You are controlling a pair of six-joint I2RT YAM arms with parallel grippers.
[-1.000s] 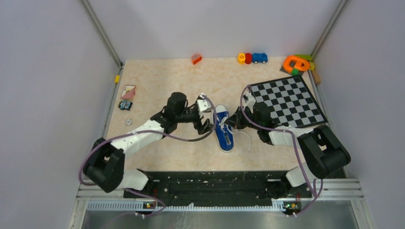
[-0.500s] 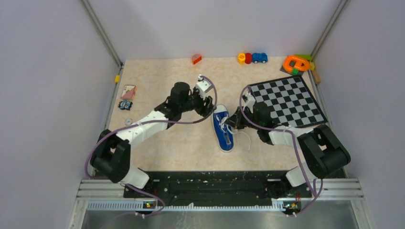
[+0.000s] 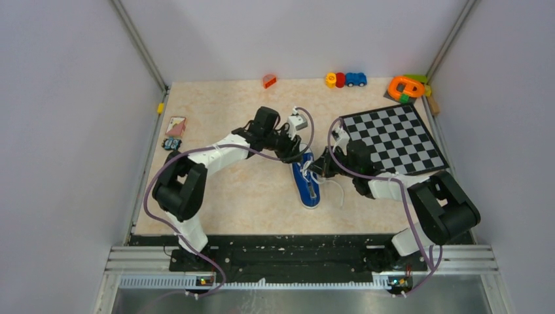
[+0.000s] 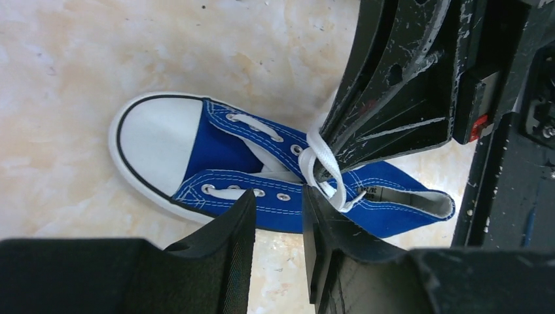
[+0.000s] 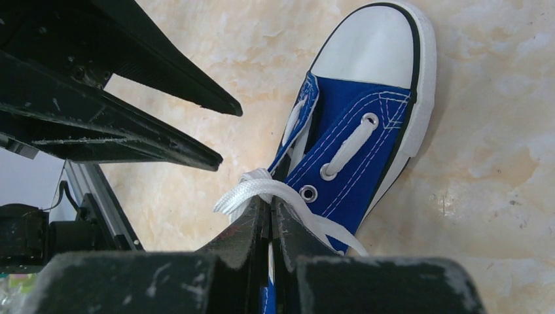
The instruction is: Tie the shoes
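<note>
Pinching the soft, likely slippery lace point(image 5: 262, 188), right jaws are closed; left jaws hang barely parted, empty, over the light sneaker point(image 5: 386, 124).

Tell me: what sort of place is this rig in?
Probably a lab test cell: aluminium frame posts against blank walls, a checkerboard on the table, small toys at its far edge.

The top external view looks steeply down from above and behind the arm bases, facing 12 o'clock, far enough back to take in the whole desk point(image 3: 249, 203). The left wrist view sits close over the sneaker point(image 4: 262, 167), with the left fingers point(image 4: 222, 255) entering at 6 o'clock. The right wrist view is equally close, with the right fingers point(image 5: 239, 245) at 6 o'clock. All three views share the sneaker.
</note>
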